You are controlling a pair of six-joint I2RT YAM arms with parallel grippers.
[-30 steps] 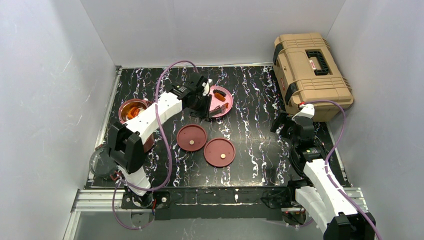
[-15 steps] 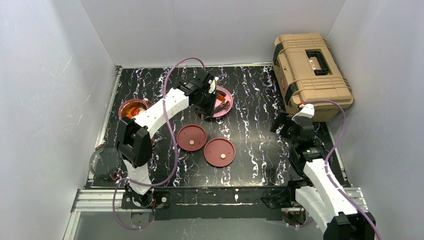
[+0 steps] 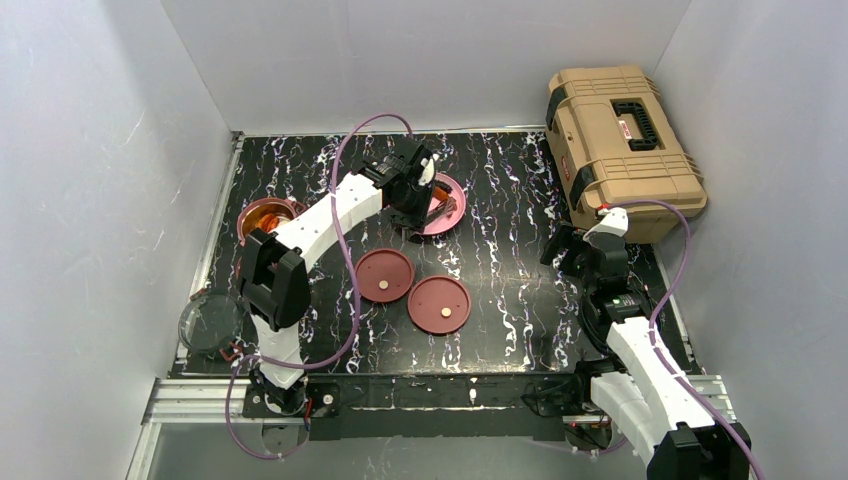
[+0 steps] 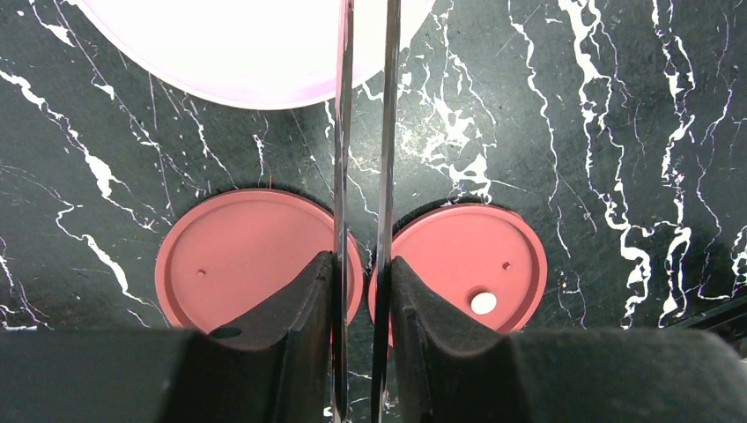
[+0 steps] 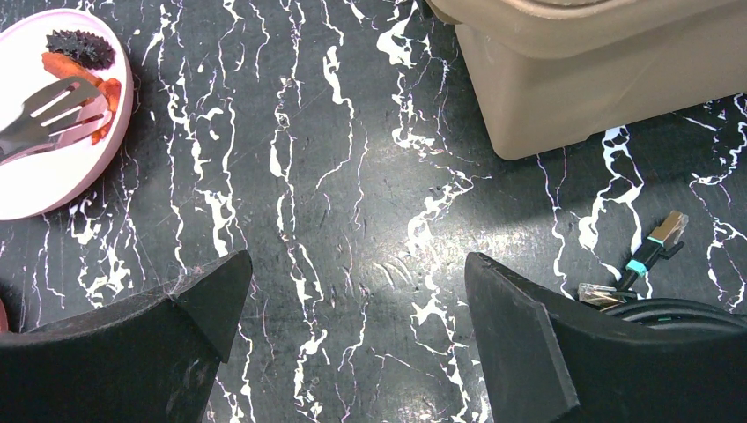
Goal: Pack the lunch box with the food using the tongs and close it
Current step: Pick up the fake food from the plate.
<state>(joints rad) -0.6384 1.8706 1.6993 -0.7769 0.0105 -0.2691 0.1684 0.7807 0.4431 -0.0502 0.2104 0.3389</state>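
Tan toolbox (image 3: 620,135) far right, right gripper (image 5: 352,273) near it, jaws wide. Pink plate (image 5: 44,176) holds food (image 5: 62,66). 2 lids (image 3: 384,275) lie flat nearer the arms. Bowl (image 3: 262,213) far left. Left gripper (image 4: 361,264) clamps tongs (image 4: 388,132), tips over plate.

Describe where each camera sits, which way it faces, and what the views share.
Top external: high behind the bases, looking down on the black marbled table; left arm and right arm show, the left stretched to the flat pink plate.
Left wrist: looking down past the left end effector, shut on the slim dark metal tongs, at two maroon disc lids.
Right wrist: looking down over the table past the open right end effector toward the large tan toolbox.
Shared: the pink plate appears in all three.
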